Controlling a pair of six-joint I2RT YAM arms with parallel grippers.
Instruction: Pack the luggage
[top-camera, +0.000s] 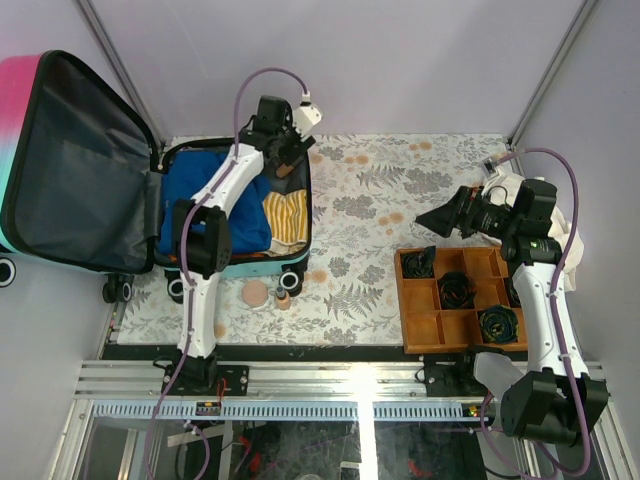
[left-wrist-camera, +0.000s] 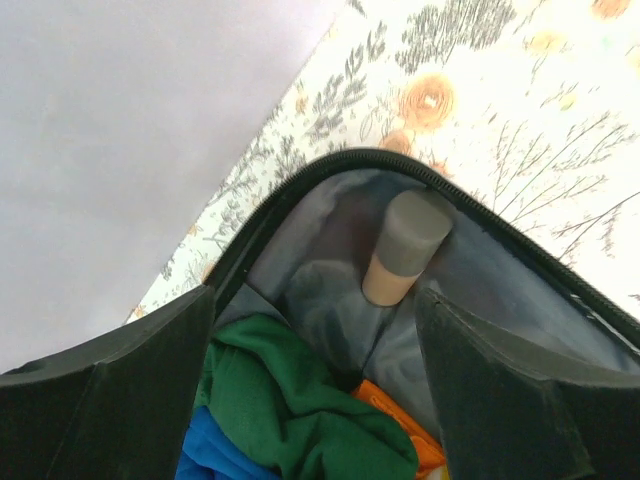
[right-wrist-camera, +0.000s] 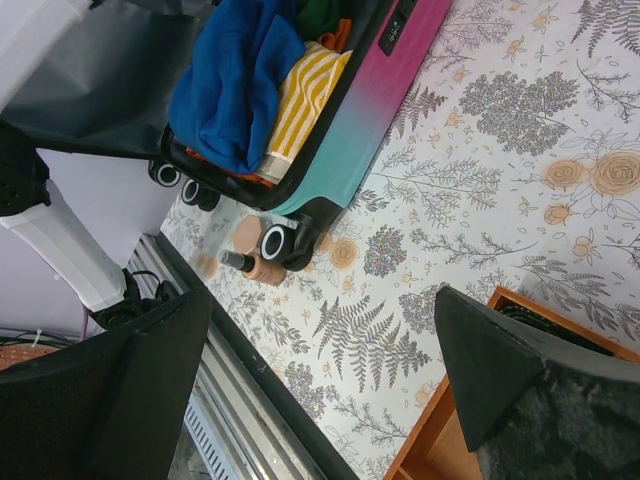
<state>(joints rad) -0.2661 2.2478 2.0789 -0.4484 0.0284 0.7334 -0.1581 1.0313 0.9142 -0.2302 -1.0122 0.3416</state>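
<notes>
Closest to the arm bases, a small dark-capped bottle (top-camera: 283, 298) and a round tan disc (top-camera: 256, 294) sit on the tabletop (top-camera: 380, 200), just beside the near wheels (top-camera: 291, 283) of the luggage (top-camera: 240, 268). At 4 o'clock a wooden compartment tray (top-camera: 408, 300) holds coiled black cables (top-camera: 458, 290). The right fingers (right-wrist-camera: 520, 380) hang spread wide over its 12 o'clock edge, holding nothing. The luggage lies at 9 o'clock, lid thrown open leftward, its base stuffed with clothes (top-camera: 215, 200).

The left fingers (left-wrist-camera: 150, 400) stand apart at the base's 12 o'clock corner, released from a grey-capped tan tube (left-wrist-camera: 395, 250) that leans just beyond them, cap toward 1 o'clock in the wrist view. I judge the bottle and disc come next. They lie toward 6 o'clock from the left fingers, outside the near wall, and the left arm is much nearer. Whether the bottle stands or lies, I cannot tell. No writing is legible, and a black tag (right-wrist-camera: 395, 30) on the shell is unreadable.
</notes>
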